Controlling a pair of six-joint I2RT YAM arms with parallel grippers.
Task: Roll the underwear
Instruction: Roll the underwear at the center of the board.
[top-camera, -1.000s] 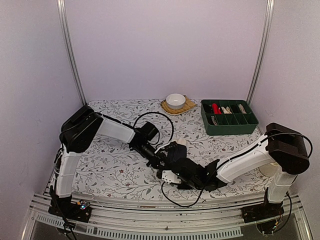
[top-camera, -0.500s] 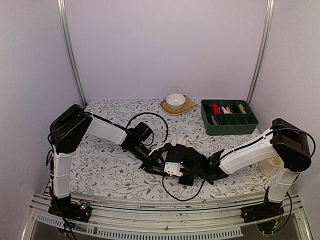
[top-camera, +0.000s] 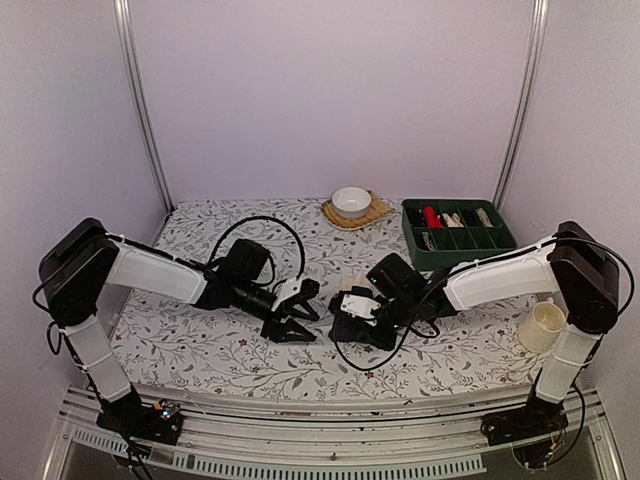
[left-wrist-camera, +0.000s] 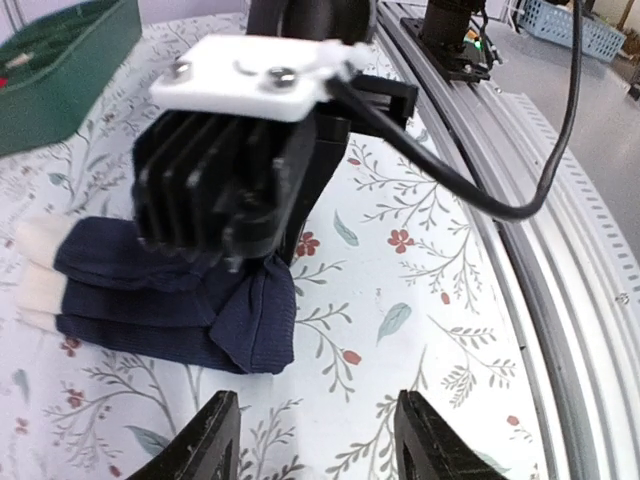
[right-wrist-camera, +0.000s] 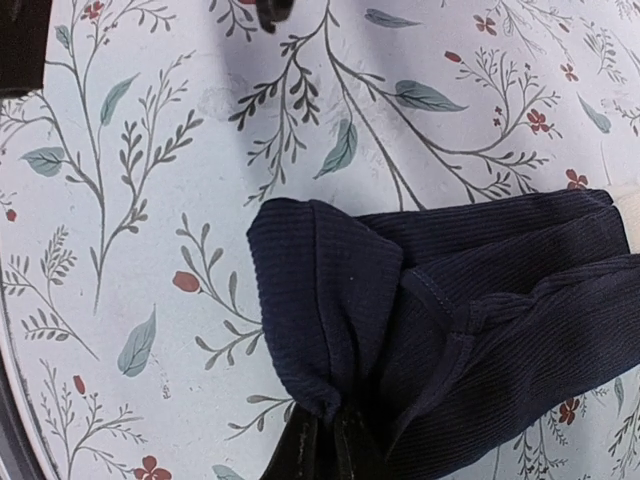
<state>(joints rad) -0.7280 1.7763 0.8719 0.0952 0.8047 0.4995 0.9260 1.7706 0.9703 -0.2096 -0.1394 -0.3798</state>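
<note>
The underwear (right-wrist-camera: 480, 320) is a dark ribbed cloth lying folded on the flowered table, with a pale band at its far end (left-wrist-camera: 30, 275). My right gripper (right-wrist-camera: 322, 450) is shut on a folded corner of it and pinches the fold from the near side. In the top view that gripper (top-camera: 340, 320) sits mid-table over the dark bundle (top-camera: 352, 332). My left gripper (left-wrist-camera: 320, 440) stands open with only tablecloth between its fingers, a short way from the cloth's corner (left-wrist-camera: 255, 330). From above, the left gripper (top-camera: 308, 314) is just left of the bundle.
A green divided tray (top-camera: 460, 240) with small items stands back right. Back centre, a white bowl (top-camera: 351, 200) rests on a yellow mat. A cream cup (top-camera: 540, 325) stands by the right arm's base. The metal rail (left-wrist-camera: 560, 260) runs along the table's near edge.
My left gripper has opened, let go of the cloth and drawn back to the left. My right gripper, still shut on the underwear, has shifted a little toward the back.
</note>
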